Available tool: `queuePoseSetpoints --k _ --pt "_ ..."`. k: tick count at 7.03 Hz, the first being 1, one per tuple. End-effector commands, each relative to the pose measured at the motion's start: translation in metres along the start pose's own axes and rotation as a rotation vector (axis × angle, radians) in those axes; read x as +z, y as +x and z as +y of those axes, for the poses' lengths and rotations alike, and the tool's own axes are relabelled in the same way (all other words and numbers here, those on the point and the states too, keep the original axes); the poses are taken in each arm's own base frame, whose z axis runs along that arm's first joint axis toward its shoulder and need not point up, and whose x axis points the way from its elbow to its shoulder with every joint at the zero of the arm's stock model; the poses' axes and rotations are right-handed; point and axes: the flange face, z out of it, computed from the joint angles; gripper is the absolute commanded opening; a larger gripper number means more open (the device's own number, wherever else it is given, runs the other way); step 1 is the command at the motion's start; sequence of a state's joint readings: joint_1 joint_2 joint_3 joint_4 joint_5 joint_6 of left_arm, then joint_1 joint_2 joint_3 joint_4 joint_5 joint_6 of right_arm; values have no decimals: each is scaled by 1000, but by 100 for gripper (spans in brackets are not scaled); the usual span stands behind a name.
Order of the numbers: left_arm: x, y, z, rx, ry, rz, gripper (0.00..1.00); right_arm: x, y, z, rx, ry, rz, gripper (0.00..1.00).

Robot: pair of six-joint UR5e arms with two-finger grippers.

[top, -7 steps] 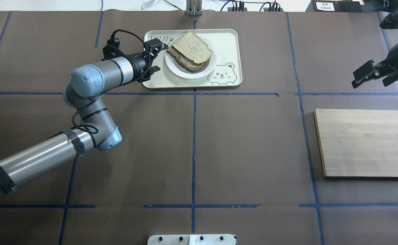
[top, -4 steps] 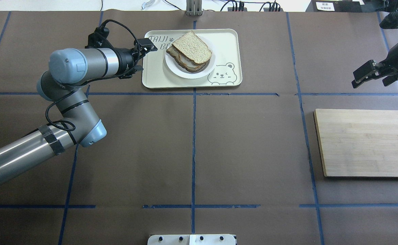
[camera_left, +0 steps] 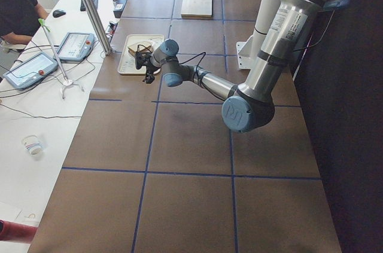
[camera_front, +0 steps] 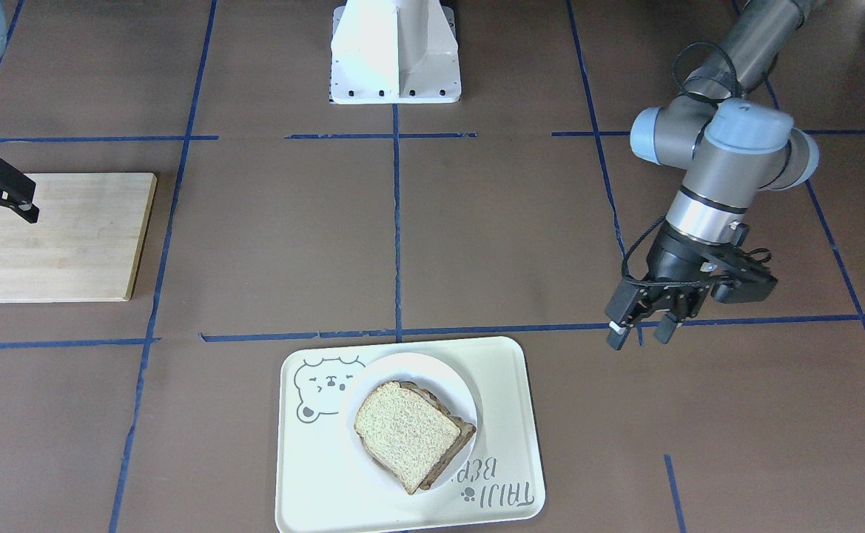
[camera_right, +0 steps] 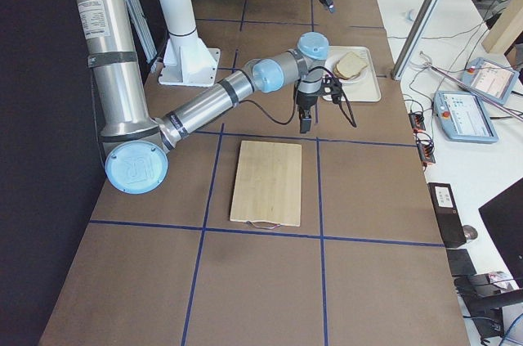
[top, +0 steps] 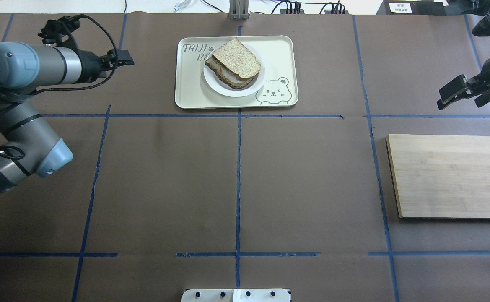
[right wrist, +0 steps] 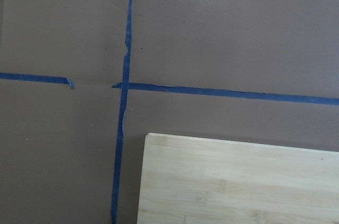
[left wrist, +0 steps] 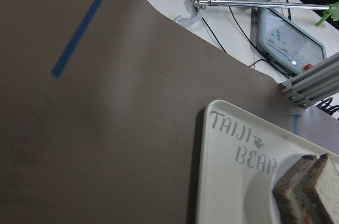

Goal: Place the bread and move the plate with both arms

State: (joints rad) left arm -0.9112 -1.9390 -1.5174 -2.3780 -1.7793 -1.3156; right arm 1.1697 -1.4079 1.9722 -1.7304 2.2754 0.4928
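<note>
Even bright light, soft shadows; exterior views sharp, left wrist view slightly blurred.

You are in a robotics lab. The long table covered in brown paper is marked into squares with blue tape lines. A silver-grey tubular left arm and a matching right arm stand by a white metal pedestal bolted to the table. On the white side bench lie grey touchscreen teach pendants with red stop buttons. An aluminium frame post rises at the table's edge.
</note>
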Motion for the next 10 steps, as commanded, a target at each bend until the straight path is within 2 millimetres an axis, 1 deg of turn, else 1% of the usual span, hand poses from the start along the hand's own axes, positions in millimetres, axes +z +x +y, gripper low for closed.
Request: queuePoseSetpoints --k 1,2,3,4,5,6,7,8,9,10 --pt "-45 -88 -45 124 -39 -105 100 -8 22 0 5 19 8 100" --pt "-62 -138 -64 207 -75 -159 100 -9 40 0 -17 21 17 100" --pt "-83 -179 -86 302 -138 -224 100 -10 68 8 -39 17 28 100" --pt "-102 -219 -98 390 -207 -268 100 -9 92 18 -44 7 40 100" --pt "-122 -248 -120 449 -269 -311 100 -14 116 26 -40 12 48 100" --pt "-134 -273 -129 502 -364 -343 100 -17 138 36 -47 8 41 100" --pt "-150 -298 -138 504 -437 -355 100 -15 161 39 -37 -5 2 100" --pt "-173 -328 -148 478 -480 -341 100 -14 187 39 -33 -11 -17 100" --pt "-189 -356 -151 490 -531 -314 100 -12 214 39 -41 -14 -14 100" --pt "-208 -398 -134 456 -556 -288 100 -13 219 39 -42 -13 -13 100"
